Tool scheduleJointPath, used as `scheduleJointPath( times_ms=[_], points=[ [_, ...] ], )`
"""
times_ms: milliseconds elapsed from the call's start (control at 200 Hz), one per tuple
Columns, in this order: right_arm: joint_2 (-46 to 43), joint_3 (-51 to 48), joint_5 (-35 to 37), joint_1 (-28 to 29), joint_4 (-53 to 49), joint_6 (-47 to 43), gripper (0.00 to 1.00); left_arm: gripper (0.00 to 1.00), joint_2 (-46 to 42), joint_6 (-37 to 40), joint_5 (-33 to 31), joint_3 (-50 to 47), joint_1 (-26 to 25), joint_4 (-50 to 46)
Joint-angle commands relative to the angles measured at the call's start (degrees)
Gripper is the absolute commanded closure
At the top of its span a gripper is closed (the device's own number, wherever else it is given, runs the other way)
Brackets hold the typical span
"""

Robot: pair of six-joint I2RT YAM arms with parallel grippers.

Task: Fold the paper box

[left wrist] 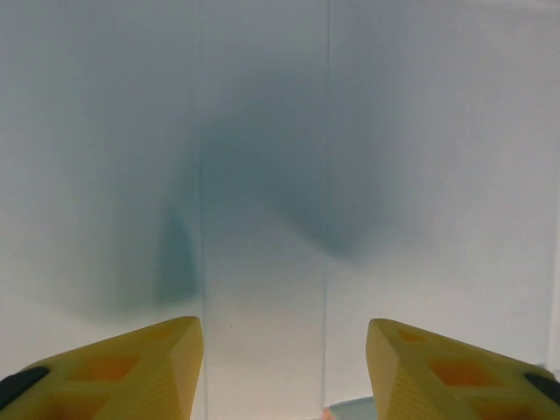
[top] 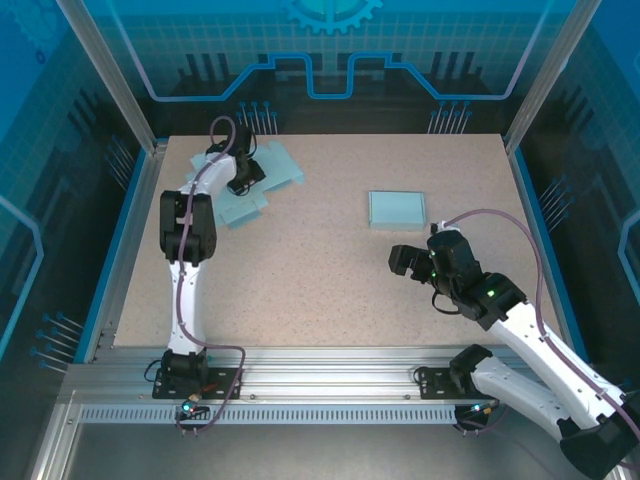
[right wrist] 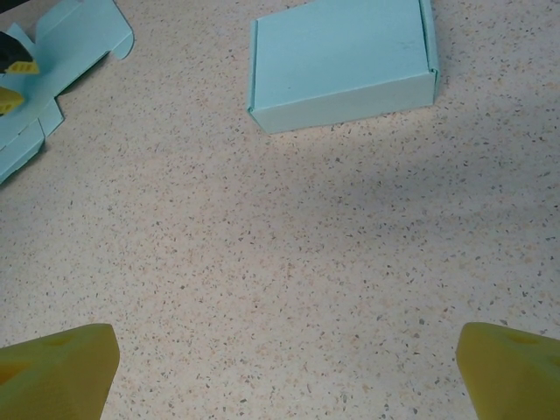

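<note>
The left pincer [left wrist: 284,350], half open and clamping nothing, hangs close over the flat paper box [top: 283,165] at the worktop's [top: 320,290] far left, so the unpinned sheet may skid or crease wrongly while the wide-open, empty right pincer [right wrist: 284,367] hovers well apart

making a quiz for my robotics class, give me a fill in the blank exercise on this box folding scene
1. The unfolded paper sheet lies under the jaws of the ___ arm.
2. The folded box sits nearer the ___ arm.
3. On the right arm, the jaws stand ___ above the bare table.
Missing words: left; right; open.
</note>
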Motion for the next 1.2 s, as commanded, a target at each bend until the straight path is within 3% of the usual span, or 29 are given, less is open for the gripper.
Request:
scheduleJointPath(
  times_ms=[0, 230, 380, 500, 780, 956, 1096, 1196],
  points=[
    [-2.59, 1.24, 0.30, 0.82, -0.11, -1.24, 0.00, 0.46, 3.22, 5.05, 3.03, 3.73, -1.18, -9.99],
    [-8.99, 1.49, 3.07, 0.85, -2.80, -3.40, 0.00, 0.46, 3.92, 11.61, 1.88, 3.09, -4.68, -15.99],
    [-11.74, 1.47, 3.89, 0.78, -3.47, -4.82, 0.00, 0.46, 0.92, 16.25, -0.87, -2.62, -8.40, -16.01],
    [-11.52, 2.17, 3.52, 0.68, -4.53, -5.95, 0.00, 0.46, -3.27, 17.44, 1.03, -9.43, -10.50, -15.14],
    [-7.90, 5.76, 0.41, 0.60, -6.88, -8.92, 0.00, 0.45, -20.42, 19.12, 2.40, -35.70, -17.62, -6.01],
    [-3.68, 7.26, -3.74, 0.50, -5.61, -10.09, 0.00, 0.42, -32.99, 24.07, 6.30, -48.88, -22.93, -0.03],
    [2.75, 10.24, -7.56, 0.53, -4.07, -10.53, 0.00, 0.39, -42.86, 24.24, 6.48, -54.16, -25.59, 4.42],
    [7.10, 11.36, -11.20, 0.66, -1.74, -11.53, 0.00, 0.39, -50.55, 18.66, 1.21, -55.11, -25.59, 4.54]
  ],
)
